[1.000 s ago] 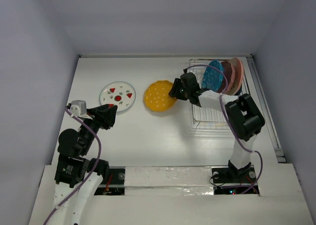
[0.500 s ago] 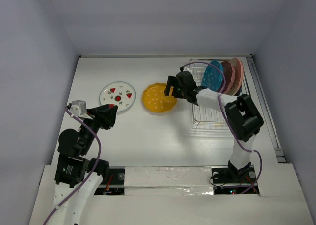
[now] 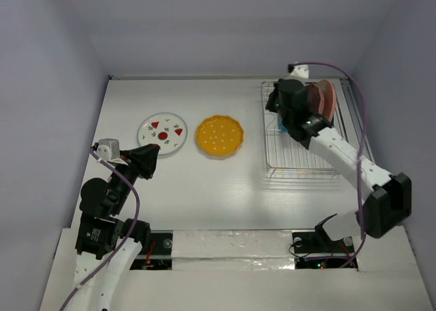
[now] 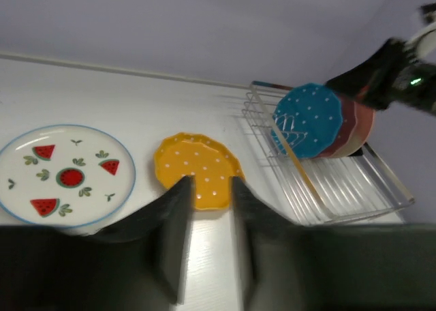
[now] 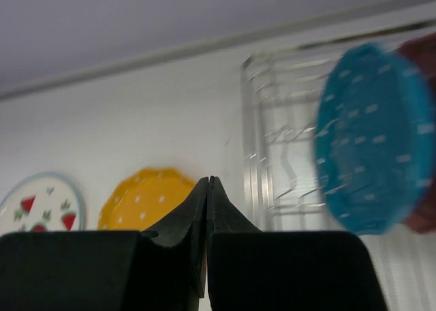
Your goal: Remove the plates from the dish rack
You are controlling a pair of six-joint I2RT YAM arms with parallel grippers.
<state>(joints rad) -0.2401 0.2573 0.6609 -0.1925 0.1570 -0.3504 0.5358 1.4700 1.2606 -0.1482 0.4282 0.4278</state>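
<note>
Two plates lie flat on the table: a white plate with red marks [image 3: 162, 131] [image 4: 61, 176] and a yellow dotted plate [image 3: 219, 135] [image 4: 197, 171] to its right. The wire dish rack [image 3: 300, 162] [image 4: 354, 188] holds a teal-blue dotted plate [image 4: 310, 120] [image 5: 371, 137], a maroon one [image 4: 351, 127] and a cream-and-pink one [image 3: 328, 99], all upright at its far end. My right gripper [image 3: 274, 106] [image 5: 209, 181] hovers over the rack's far left corner, shut and empty. My left gripper [image 3: 146, 159] [image 4: 209, 185] hangs near the white plate, narrowly open, holding nothing.
The rack's near half [image 3: 300, 147] holds nothing but bare wires. The enclosure's back wall [image 3: 225, 45] and side walls stand close around the table. A rail [image 3: 368, 147] runs along the table's right edge beside the rack.
My right gripper let go of the yellow plate, which now lies flat on the table, then swung back over the rack and shut. The left arm stayed put.
</note>
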